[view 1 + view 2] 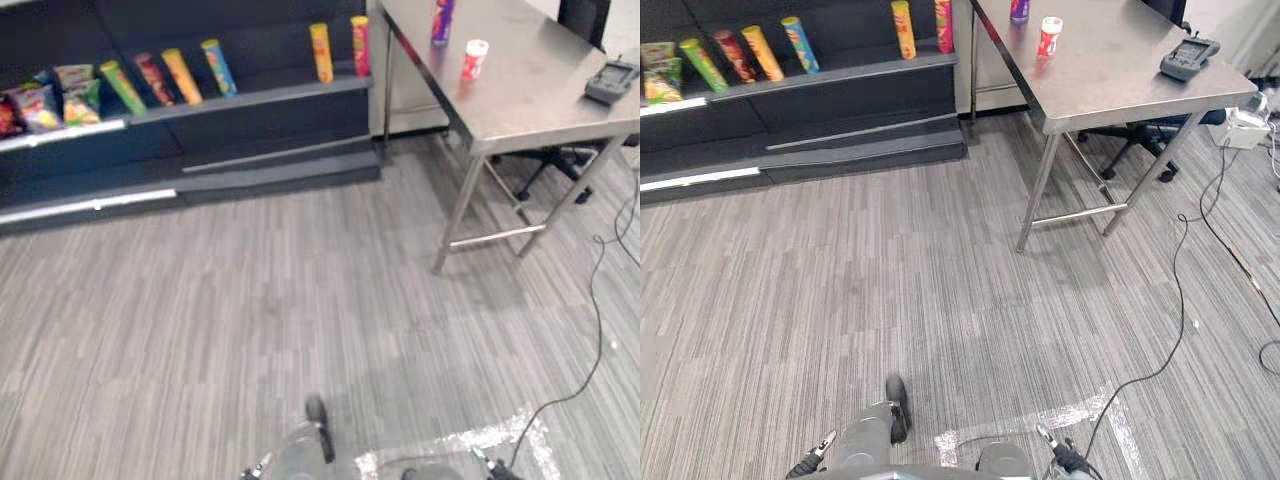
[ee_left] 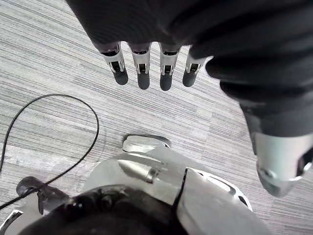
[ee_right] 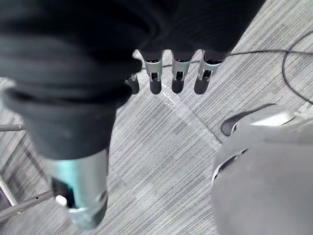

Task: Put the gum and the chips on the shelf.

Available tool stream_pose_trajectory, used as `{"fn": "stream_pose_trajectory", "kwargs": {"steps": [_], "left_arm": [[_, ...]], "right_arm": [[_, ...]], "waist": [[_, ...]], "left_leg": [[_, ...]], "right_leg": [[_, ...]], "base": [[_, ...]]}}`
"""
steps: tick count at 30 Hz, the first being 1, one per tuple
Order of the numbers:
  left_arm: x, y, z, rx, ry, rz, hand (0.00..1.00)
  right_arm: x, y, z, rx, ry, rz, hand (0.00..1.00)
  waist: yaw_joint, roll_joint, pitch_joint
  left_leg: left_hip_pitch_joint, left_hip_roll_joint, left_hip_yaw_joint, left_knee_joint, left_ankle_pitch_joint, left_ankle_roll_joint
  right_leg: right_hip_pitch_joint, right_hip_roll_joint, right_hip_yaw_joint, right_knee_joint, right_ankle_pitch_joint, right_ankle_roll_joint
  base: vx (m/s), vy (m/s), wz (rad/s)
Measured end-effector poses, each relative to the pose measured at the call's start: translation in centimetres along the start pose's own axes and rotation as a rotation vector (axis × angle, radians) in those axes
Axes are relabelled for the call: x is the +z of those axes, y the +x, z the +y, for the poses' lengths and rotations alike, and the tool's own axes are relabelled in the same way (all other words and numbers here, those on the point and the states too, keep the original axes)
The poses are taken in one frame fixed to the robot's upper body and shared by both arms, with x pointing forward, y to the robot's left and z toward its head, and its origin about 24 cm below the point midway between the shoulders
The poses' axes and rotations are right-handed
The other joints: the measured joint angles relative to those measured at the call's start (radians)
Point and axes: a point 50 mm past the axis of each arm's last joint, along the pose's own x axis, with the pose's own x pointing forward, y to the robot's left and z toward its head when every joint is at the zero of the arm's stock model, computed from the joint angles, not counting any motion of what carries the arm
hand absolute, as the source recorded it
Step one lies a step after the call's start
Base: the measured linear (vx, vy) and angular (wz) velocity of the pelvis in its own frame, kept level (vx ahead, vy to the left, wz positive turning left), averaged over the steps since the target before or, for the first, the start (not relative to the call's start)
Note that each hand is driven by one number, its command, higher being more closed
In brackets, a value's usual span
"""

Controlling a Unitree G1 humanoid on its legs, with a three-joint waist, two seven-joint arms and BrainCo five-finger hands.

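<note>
Nothing has been picked up yet; this looks like the start, before the approach.

- Gum bottle (image 1: 475,58), small, red with a white cap, stands upright on the steel table (image 1: 530,100), near its shelf-side edge.
- Purple chips can (image 1: 442,20) stands upright just beyond the gum, toward the table's far end. The two are near each other but not touching.
- A dark handset (image 1: 612,80) lies on the far side of the tabletop, well apart from both. An office chair (image 1: 545,165) sits under the table behind its legs.
- The dark shelf (image 1: 250,100) runs along the wall just beside the table. It holds a row of leaning tubes (image 1: 215,65) and some snack bags (image 1: 60,95) at the other end, with a bare stretch between the tube groups.
- Left hand (image 2: 166,73): fingers hang straight over the grey floor (image 1: 200,320), thumb apart, nothing in it.
- Right hand (image 3: 178,73): the same, fingers loose and straight, empty.

Both hands hang low over open floor, well apart from table and shelf alike.

Judgement: the next move calls for walking to the table's near corner and raising one arm to tabletop height. The gum is the closer item and small and light, so it would tip easily if nudged. A reach past it for the can risks knocking it.
</note>
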Motion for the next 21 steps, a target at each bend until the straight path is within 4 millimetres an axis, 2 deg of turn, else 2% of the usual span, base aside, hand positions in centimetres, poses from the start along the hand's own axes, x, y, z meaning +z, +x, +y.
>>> {"fn": "stream_pose_trajectory", "kwargs": {"steps": [2,3,4,6,7,9,10,12,13,14,15,16,17,18,19,20,21], "left_arm": [[-0.1,0.0,0.2,-0.003,0.001,0.002,0.00],[0.0,-0.1,0.5,0.002,0.005,0.000,0.00],[0.6,0.1,0.5,0.003,0.011,-0.019,0.00],[0.9,0.2,0.4,-0.002,0.014,-0.028,0.00],[0.9,0.2,0.4,-0.003,0.022,-0.028,0.00],[0.8,0.1,0.5,-0.002,0.026,-0.024,0.00],[0.6,0.1,0.6,-0.001,0.034,-0.019,0.00],[0.5,0.0,0.6,-0.010,0.072,-0.012,0.00],[0.7,0.1,0.6,-0.018,0.100,-0.016,0.00],[1.0,0.1,0.8,-0.018,0.113,-0.019,0.00],[1.0,0.1,0.8,-0.017,0.122,-0.019,0.00],[0.9,0.1,0.7,-0.020,0.122,-0.016,0.00],[0.6,0.1,0.5,-0.027,0.128,-0.008,0.00],[0.6,0.1,0.4,-0.030,0.130,-0.008,0.00],[0.7,0.1,0.3,-0.030,0.123,-0.010,0.00],[0.6,0.1,0.3,-0.026,0.111,-0.008,0.00],[0.5,0.1,0.3,-0.021,0.093,-0.005,0.00]], "right_arm": [[0.1,0.1,0.4,0.013,-0.013,-0.001,0.00],[-0.2,0.1,1.1,0.032,-0.013,0.010,0.00],[-0.5,0.2,2.1,0.060,-0.021,0.017,0.00],[-0.5,0.2,2.6,0.081,-0.019,0.019,0.00],[-0.6,0.2,2.6,0.081,-0.016,0.021,0.00],[-0.8,0.1,2.2,0.071,-0.007,0.023,0.00],[-0.7,0.0,2.0,0.063,0.004,0.016,0.00],[-0.5,0.0,1.7,0.060,-0.004,0.003,0.00],[-0.4,0.0,1.7,0.063,-0.016,-0.003,0.00],[-0.1,0.1,1.9,0.073,-0.024,-0.017,0.00],[0.1,0.1,2.1,0.080,-0.029,-0.025,0.00],[0.2,0.1,2.0,0.080,-0.034,-0.030,0.00],[0.7,0.1,2.1,0.091,-0.057,-0.051,0.00],[0.9,0.2,2.1,0.094,-0.060,-0.059,0.00],[1.2,0.2,2.2,0.099,-0.066,-0.072,0.00],[1.3,0.2,2.2,0.100,-0.067,-0.073,0.00],[1.5,0.3,2.3,0.101,-0.068,-0.079,0.00]], "waist": [[0.002,-0.006,-0.003],[0.009,-0.026,-0.012],[0.010,-0.043,-0.018],[0.012,-0.043,-0.020],[0.009,-0.043,-0.030],[0.011,-0.039,-0.035],[0.014,-0.033,-0.044],[0.000,-0.036,-0.056],[-0.012,-0.028,-0.050],[-0.013,-0.043,-0.046],[-0.011,-0.048,-0.043],[-0.012,-0.044,-0.040],[-0.015,-0.029,-0.032],[-0.017,-0.026,-0.031],[-0.023,-0.023,-0.027],[-0.026,-0.022,-0.027],[-0.030,-0.020,-0.027]], "left_leg": [[0.006,-0.015,-0.015,0.012,0.105,0.011],[0.012,-0.042,0.001,0.060,0.118,0.039],[-0.004,-0.057,0.031,0.115,0.073,0.078],[0.000,-0.064,0.059,0.166,0.030,0.109],[0.023,-0.085,0.076,0.167,0.014,0.129],[0.073,-0.098,0.095,0.149,0.010,0.135],[0.125,-0.106,0.098,0.120,0.002,0.147],[0.212,-0.131,0.096,0.063,-0.023,0.155],[0.267,-0.145,0.092,0.029,-0.063,0.169],[0.324,-0.163,0.090,-0.002,-0.087,0.169],[0.370,-0.170,0.089,-0.023,-0.088,0.170],[0.403,-0.170,0.087,-0.038,-0.089,0.169],[0.471,-0.158,0.085,-0.072,-0.092,0.169],[0.491,-0.153,0.084,-0.081,-0.104,0.165],[0.508,-0.136,0.073,-0.081,-0.142,0.138],[0.512,-0.129,0.070,-0.076,-0.156,0.126],[0.521,-0.119,0.061,-0.076,-0.170,0.106]], "right_leg": [[0.052,-0.028,0.034,-0.043,-0.012,0.043],[0.084,-0.069,0.052,-0.082,0.003,0.071],[0.081,-0.097,0.068,-0.097,0.050,0.077],[0.083,-0.120,0.093,-0.095,0.114,0.086],[0.071,-0.138,0.108,-0.060,0.181,0.085],[0.034,-0.149,0.140,0.045,0.256,0.076],[-0.018,-0.152,0.151,0.174,0.331,0.057],[-0.100,-0.184,0.118,0.384,0.483,0.046],[-0.159,-0.204,0.099,0.549,0.498,0.044],[-0.224,-0.227,0.079,0.705,0.435,0.043],[-0.255,-0.232,0.057,0.774,0.378,0.033],[-0.270,-0.229,0.026,0.797,0.331,0.019],[-0.301,-0.212,-0.052,0.786,0.231,-0.005],[-0.319,-0.202,-0.075,0.755,0.203,-0.007],[-0.355,-0.176,-0.112,0.627,0.163,-0.006],[-0.367,-0.164,-0.119,0.550,0.162,-0.007],[-0.371,-0.144,-0.122,0.405,0.172,0.005]], "base": [[0.53,0.364,-0.58],[0.54,0.286,-0.58],[0.65,0.364,-0.51],[0.44,0.274,-0.30],[0.45,0.287,-0.27],[0.46,0.286,-0.26],[0.39,0.242,-0.21],[0.37,0.202,0.06],[0.43,0.183,0.27],[0.41,0.118,0.21],[0.32,0.058,0.08],[0.28,0.012,0.00],[0.20,-0.013,-0.01],[0.24,-0.102,0.04],[0.16,-0.144,0.09],[0.15,-0.181,0.16],[0.23,-0.286,0.22]]}}
